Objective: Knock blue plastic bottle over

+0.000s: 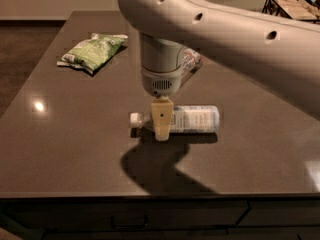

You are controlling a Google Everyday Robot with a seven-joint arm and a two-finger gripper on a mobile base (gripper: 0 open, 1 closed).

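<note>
The hand (161,131), at frame centre, covers the shoulder of the blue plastic bottle (197,119) lying behind it. The arm (225,39) runs off the right edge and hides most of a smaller bottle (191,60) at upper centre.

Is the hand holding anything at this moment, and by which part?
Cannot be told: the hand is in front of the lying blue plastic bottle, near its cap end, hiding any contact.
</note>
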